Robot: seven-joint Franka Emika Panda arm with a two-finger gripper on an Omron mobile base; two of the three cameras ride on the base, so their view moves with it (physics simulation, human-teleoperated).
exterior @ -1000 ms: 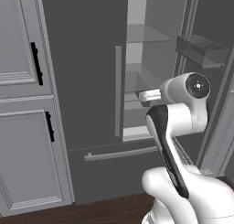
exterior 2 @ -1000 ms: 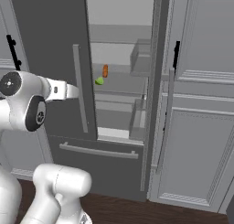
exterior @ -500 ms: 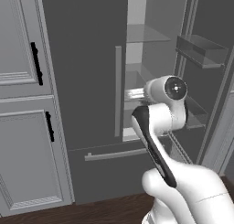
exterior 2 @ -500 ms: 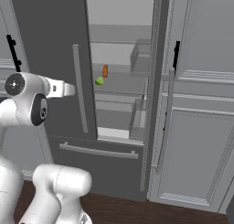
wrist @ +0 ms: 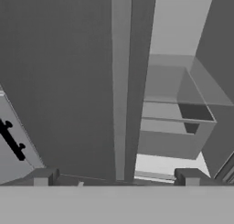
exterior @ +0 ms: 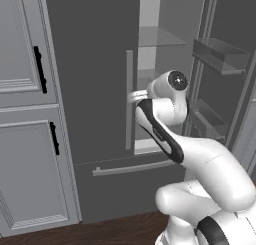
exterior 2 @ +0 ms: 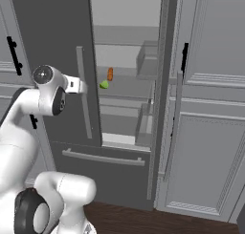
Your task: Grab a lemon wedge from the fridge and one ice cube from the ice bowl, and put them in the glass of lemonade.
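Note:
The fridge (exterior: pixel 95 64) is tall and dark grey; its left door is shut and its right door stands open, showing glass shelves. A tiny yellow-green lemon wedge (exterior 2: pixel 104 85) lies on a middle shelf. My gripper (exterior 2: pixel 80 85) is open and holds nothing. It points at the left door's long light grey bar handle (exterior 2: pixel 84 99), close in front of it. In the hand view the handle (wrist: pixel 121 81) runs up between my two fingertips (wrist: pixel 43 176), and the gripper (wrist: pixel 116 177) faces the fridge door (wrist: pixel 59 81). The ice bowl and the glass of lemonade are out of view.
A thin orange stick (exterior 2: pixel 110 74) stands just behind the wedge. Clear bins (exterior: pixel 220 54) hang on the open door. Panelled grey cabinets with black handles flank the fridge (exterior: pixel 25 64) (exterior 2: pixel 215 61). The freezer drawer's bar handle (exterior 2: pixel 103 157) runs below.
The hand has swung in towards the fridge's left door, and the gripper now sits close to the bar handle. The jaws stayed open. The wedge has not moved.

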